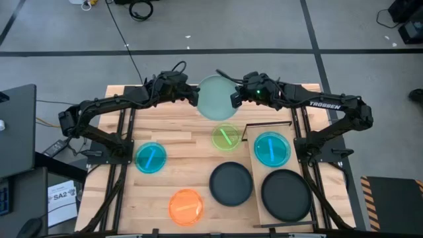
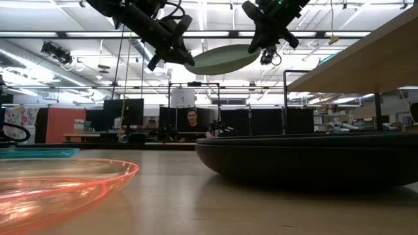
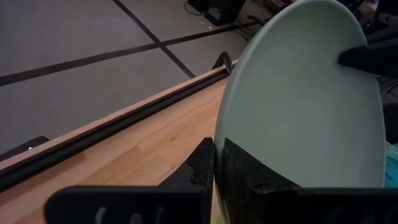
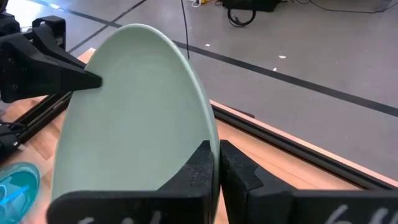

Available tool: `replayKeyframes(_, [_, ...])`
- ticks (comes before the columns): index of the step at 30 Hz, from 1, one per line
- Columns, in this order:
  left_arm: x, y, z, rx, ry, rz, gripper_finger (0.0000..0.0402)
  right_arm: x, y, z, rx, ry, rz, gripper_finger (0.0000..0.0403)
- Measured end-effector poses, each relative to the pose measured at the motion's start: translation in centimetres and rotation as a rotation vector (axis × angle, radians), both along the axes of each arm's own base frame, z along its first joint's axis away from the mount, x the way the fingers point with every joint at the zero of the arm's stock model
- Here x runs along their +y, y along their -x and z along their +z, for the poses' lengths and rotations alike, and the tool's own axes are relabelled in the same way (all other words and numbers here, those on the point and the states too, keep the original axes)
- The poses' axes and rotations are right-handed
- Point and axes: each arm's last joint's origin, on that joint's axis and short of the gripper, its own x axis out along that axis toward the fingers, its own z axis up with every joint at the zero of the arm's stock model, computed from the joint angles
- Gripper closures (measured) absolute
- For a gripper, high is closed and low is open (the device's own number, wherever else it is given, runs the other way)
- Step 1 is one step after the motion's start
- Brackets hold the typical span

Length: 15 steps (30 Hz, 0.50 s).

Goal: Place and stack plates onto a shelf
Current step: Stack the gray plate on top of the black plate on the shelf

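The pale mint plate hangs in the air over the table's far edge, held between both grippers; it also shows in the low view. My left gripper is shut on its left rim and my right gripper on its right rim. On the tabletop lie a lime green plate, a cyan plate, an orange plate and a black plate. The shelf at the right carries a second cyan plate and a second black plate. My left gripper pinches the mint plate's rim between its two fingers, one on each face. It comes slanting down from the table's left. The plate is lifted clear, nearly flat, a little lower on this side. My right gripper pinches the opposite rim between its two fingers, one on each face. It comes slanting down from the table's right. The plate is clear of the table and slightly higher on this side.
A black rail runs along the table's far edge below the plate. The shelf board stands raised on thin black legs at the table's right. In the low view, a person sits far off in the room behind.
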Motion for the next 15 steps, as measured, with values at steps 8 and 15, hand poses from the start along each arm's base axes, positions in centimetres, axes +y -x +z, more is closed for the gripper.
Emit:
replayKeyframes(8, [0.02,-0.11,0.24,-0.01,-0.034,-0.023,0.0357,-0.18,0.01,0.03,-0.006,-0.006,0.008,0.0382])
replayKeyframes(15, [-0.36,-0.32,0.29,0.004,-0.067,-0.085,0.0302,-0.12,0.0,-0.01,0.01,0.001,0.029,0.0384])
